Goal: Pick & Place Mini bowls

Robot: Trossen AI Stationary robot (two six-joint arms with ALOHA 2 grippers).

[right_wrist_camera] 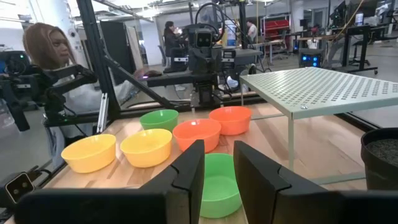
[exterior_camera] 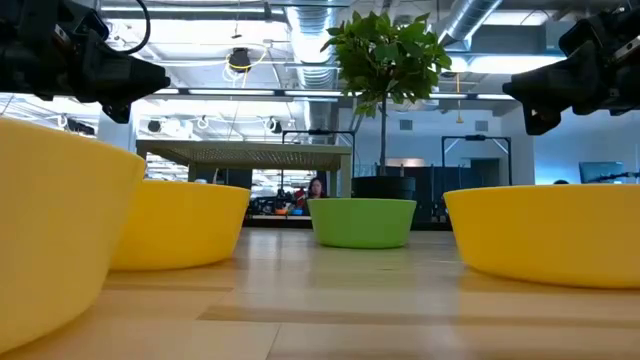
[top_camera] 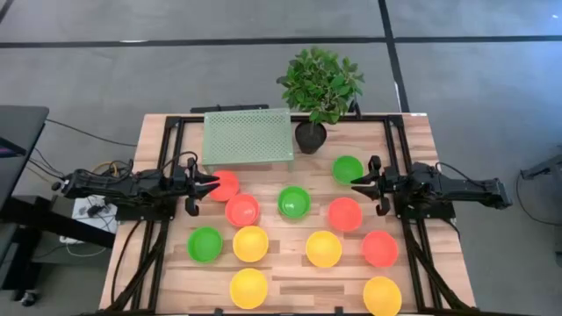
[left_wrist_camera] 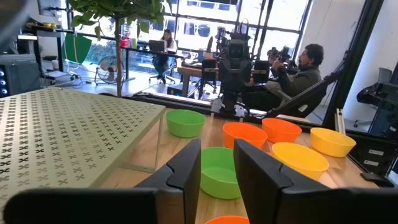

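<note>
11 mini bowls [top_camera: 294, 202] sit on the table [top_camera: 421, 132]. Left gripper [top_camera: 211, 185] and right gripper [top_camera: 358, 183] look slightly open, probably empty.

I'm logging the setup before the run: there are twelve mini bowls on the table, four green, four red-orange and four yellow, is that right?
Not quite. The high view shows eleven mini bowls, not twelve: three green, four red-orange and four yellow. The green ones sit near the right gripper, at the centre, and toward the left front. The colours named are right; only the green count, and so the total, is off.

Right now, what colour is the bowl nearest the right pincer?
Green: the bowl by the right pincer, clearest in the high view.
</note>
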